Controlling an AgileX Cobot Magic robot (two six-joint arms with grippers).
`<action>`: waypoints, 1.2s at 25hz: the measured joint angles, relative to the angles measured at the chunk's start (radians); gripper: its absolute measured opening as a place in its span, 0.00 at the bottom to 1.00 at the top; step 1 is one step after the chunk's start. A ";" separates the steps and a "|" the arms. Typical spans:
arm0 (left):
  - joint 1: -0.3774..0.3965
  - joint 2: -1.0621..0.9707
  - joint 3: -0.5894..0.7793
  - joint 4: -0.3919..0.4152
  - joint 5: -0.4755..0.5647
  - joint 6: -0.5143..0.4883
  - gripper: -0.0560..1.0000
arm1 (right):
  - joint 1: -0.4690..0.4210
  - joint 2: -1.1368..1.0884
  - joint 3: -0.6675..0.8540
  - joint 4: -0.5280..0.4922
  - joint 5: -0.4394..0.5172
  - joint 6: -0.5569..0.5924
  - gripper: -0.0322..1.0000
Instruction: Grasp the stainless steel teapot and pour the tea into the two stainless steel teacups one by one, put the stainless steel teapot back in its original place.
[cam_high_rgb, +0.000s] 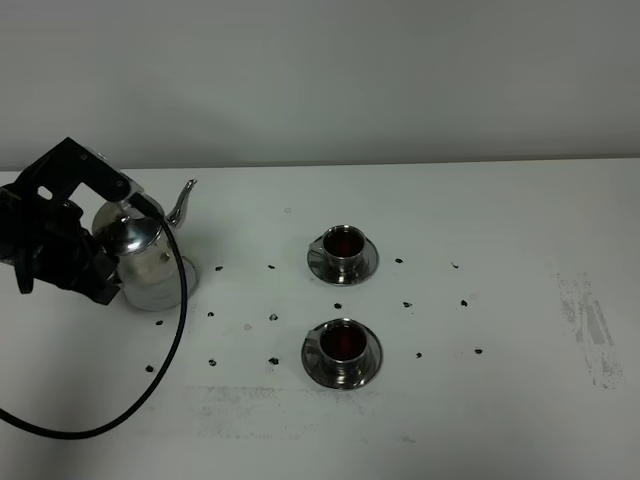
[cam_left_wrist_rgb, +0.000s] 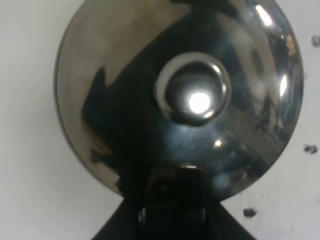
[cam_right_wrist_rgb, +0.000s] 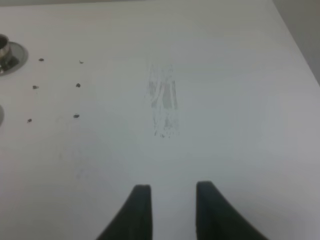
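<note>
Teapot (cam_high_rgb: 140, 255) stands upright at the left side of the white worktop (cam_high_rgb: 500, 420), its thin spout (cam_high_rgb: 182, 200) aimed toward the middle; the coaster disc under it is partly visible.

Nearest the camera is the first of two teacups (cam_high_rgb: 342, 346), on its own saucer and filled with dark tea. Just beyond it sits the second teacup (cam_high_rgb: 343, 246), likewise filled and on a saucer. Both are well apart from the pot, with bare worktop between. Small dark specks (cam_high_rgb: 272, 318) dot the surface around the cups, and a grey scuff (cam_high_rgb: 590, 325) marks the right side.

The left hand (cam_high_rgb: 95, 265) is at the pot's handle side, its black cable (cam_high_rgb: 150, 385) looping over the worktop; it grips the handle. From the left wrist, the domed lid with its knob (cam_left_wrist_rgb: 194, 95) fills the view.

The right hand (cam_right_wrist_rgb: 170, 210) hovers over bare worktop, fingers (cam_right_wrist_rgb: 139, 210) apart and holding nothing.
</note>
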 joint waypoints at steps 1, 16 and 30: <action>0.000 0.001 0.001 0.000 0.000 -0.005 0.26 | 0.000 0.000 0.000 0.000 0.000 0.000 0.23; 0.020 0.121 -0.022 -0.008 -0.081 -0.130 0.26 | 0.000 0.000 0.000 0.000 0.000 0.000 0.23; 0.020 0.199 -0.043 -0.030 -0.092 -0.132 0.26 | 0.000 0.000 0.000 0.000 0.000 0.001 0.23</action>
